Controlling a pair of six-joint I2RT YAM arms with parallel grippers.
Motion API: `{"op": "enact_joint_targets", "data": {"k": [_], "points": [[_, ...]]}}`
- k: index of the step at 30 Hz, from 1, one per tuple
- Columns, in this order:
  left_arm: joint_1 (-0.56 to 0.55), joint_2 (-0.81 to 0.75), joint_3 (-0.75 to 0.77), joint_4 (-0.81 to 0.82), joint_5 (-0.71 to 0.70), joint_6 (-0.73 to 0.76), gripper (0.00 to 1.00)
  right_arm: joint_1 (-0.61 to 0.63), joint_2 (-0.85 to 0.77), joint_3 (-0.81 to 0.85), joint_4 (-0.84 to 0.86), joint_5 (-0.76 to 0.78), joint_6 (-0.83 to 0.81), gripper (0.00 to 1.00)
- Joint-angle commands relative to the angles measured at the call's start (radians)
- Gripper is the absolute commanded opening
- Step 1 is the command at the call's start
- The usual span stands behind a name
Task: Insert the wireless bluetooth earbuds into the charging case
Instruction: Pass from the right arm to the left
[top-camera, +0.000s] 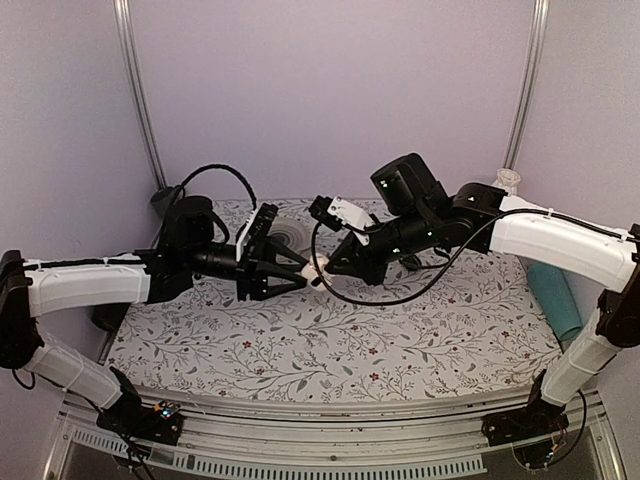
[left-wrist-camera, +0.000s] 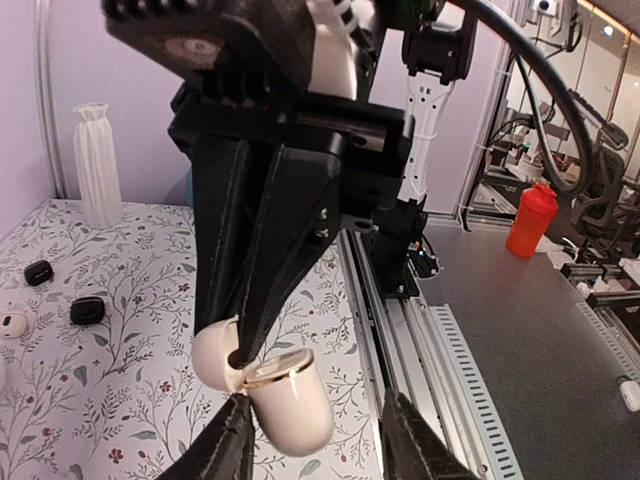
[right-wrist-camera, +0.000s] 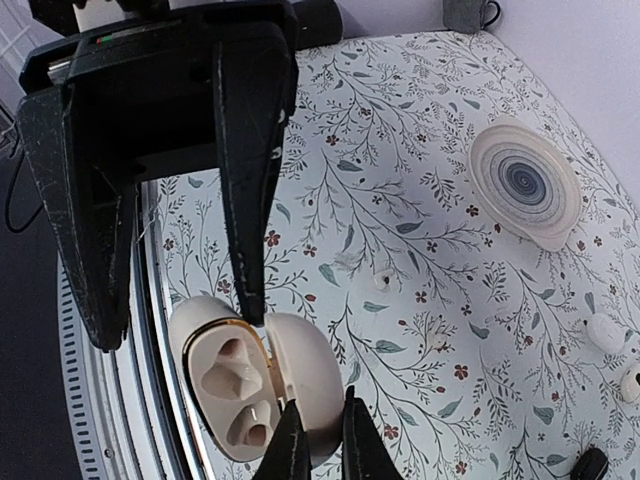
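The white charging case (right-wrist-camera: 225, 385) is held in the air over the table's middle, lid (right-wrist-camera: 310, 360) swung open, both wells empty. It also shows in the top view (top-camera: 318, 267). My right gripper (right-wrist-camera: 320, 415) is shut on the lid's edge. My left gripper (left-wrist-camera: 318, 405) is open, its fingers wide apart around the case body (left-wrist-camera: 290, 400), which touches only one finger. Two white earbuds (right-wrist-camera: 605, 333) (right-wrist-camera: 630, 385) lie on the table far from the case; one also shows in the left wrist view (left-wrist-camera: 12, 323).
Two small black rounded pieces (left-wrist-camera: 38, 272) (left-wrist-camera: 87, 310) lie near the earbuds. A spiral-patterned dish (right-wrist-camera: 525, 185) and a white ribbed vase (left-wrist-camera: 97, 165) stand at the back. A teal roll (top-camera: 560, 295) lies at the right edge.
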Motion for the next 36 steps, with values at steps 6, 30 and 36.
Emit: {"op": "enact_joint_targets", "data": {"k": [6, 30, 36], "points": [[-0.025, 0.015, 0.006, -0.084, -0.018, 0.039, 0.41, 0.014, 0.020, 0.057, -0.051, 0.025, -0.026, 0.03], [-0.051, 0.055, 0.035, -0.103, -0.025, 0.005, 0.36, 0.039, 0.034, 0.068, -0.059, 0.077, -0.027, 0.03], [-0.052, 0.059, 0.037, -0.095, -0.036, -0.008, 0.36, 0.046, 0.033, 0.068, -0.058, 0.093, -0.027, 0.03]]}}
